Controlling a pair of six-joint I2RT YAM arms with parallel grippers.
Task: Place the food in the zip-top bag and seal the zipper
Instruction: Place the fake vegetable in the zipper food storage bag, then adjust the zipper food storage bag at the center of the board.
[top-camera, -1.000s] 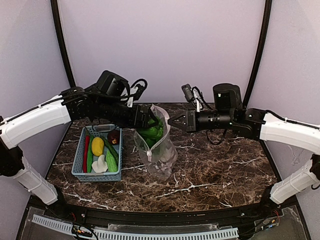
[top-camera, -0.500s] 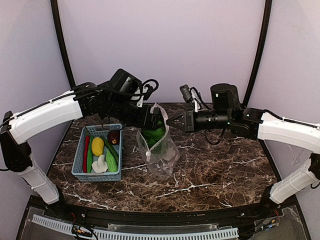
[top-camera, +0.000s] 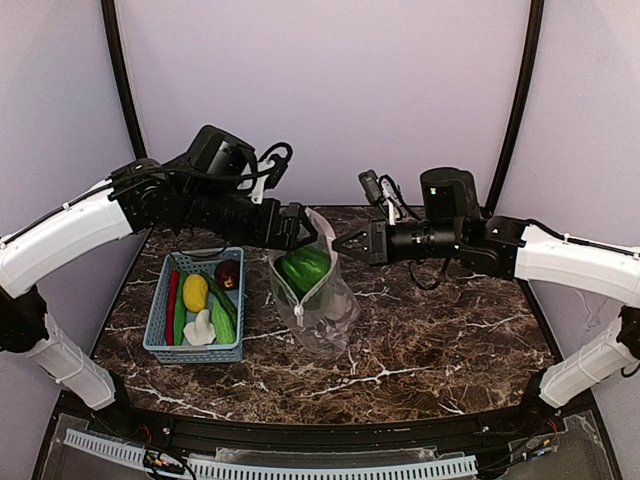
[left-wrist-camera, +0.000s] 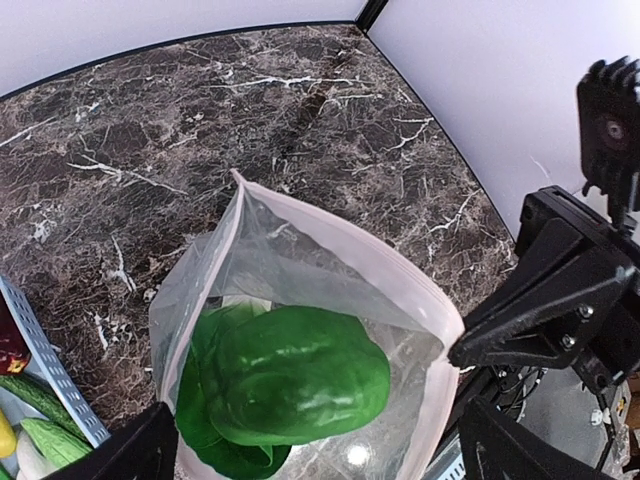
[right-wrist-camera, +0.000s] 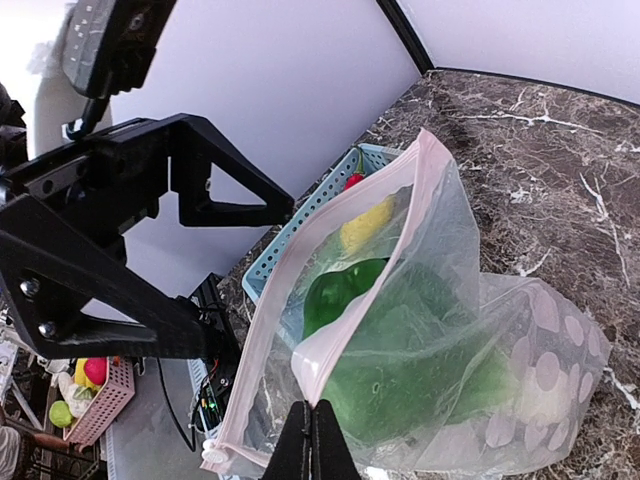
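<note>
At the left, the basket (top-camera: 195, 352) still holds the chilli (top-camera: 171, 305), yellow piece (top-camera: 195, 292), white piece (top-camera: 199, 329), long greens (top-camera: 222, 318) and dark fruit (top-camera: 228, 273). The left tool (top-camera: 305, 232) has drawn back from the bag's mouth and hangs just above it, its jaws now spread wide and empty. The green bell pepper (left-wrist-camera: 290, 375) it was carrying now lies inside the bag (top-camera: 320, 310), which stands on the tabletop (top-camera: 430, 330) beside the basket. The right tool (top-camera: 345, 243), jaws pressed together, keeps pinching the zipper (left-wrist-camera: 350, 248) edge, holding the mouth up and open. So one item looks delivered; the basket items remain, and sealing comes last.
</note>
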